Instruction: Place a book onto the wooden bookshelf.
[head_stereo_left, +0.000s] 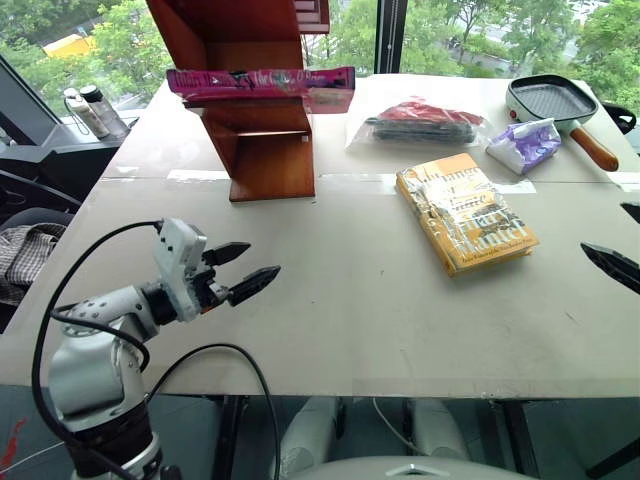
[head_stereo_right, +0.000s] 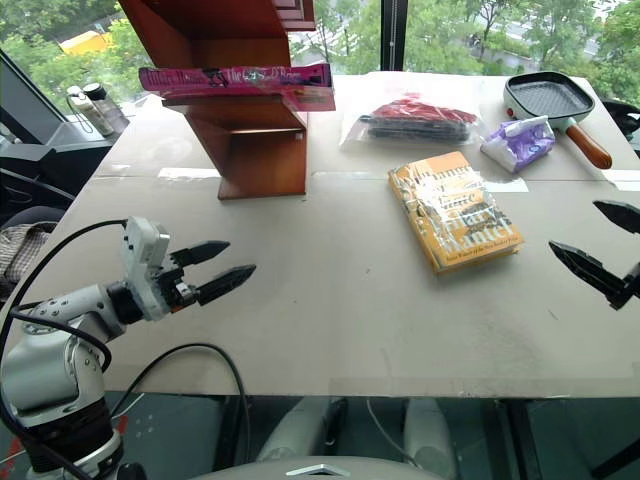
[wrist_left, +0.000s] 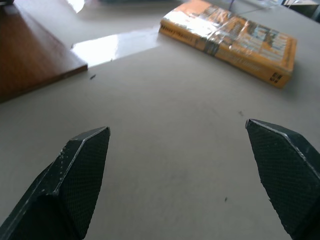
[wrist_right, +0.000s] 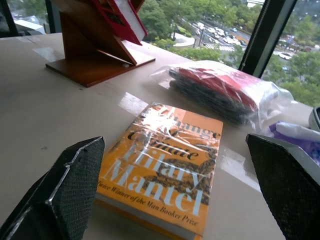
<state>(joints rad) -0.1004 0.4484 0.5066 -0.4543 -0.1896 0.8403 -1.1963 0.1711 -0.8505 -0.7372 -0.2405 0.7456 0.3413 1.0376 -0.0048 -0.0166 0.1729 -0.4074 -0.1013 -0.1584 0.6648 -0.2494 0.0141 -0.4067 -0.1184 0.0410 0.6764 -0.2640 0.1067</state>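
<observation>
Already the book (head_stereo_left: 260, 86) lies on the wooden bookshelf (head_stereo_left: 262, 150); stiff, slick wrap (take its overhanging edge), both left gripper (head_stereo_left: 243, 270) and right gripper (head_stereo_right: 598, 247) gaping, empty.

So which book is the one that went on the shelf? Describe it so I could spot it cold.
Find the wooden bookshelf standing at the far left of the table. The book lies flat across one of its lower steps, sticking out past both side panels. It is magenta-pink and plastic-wrapped, unlike the yellow-orange book lying on the table nearer the right.
</observation>
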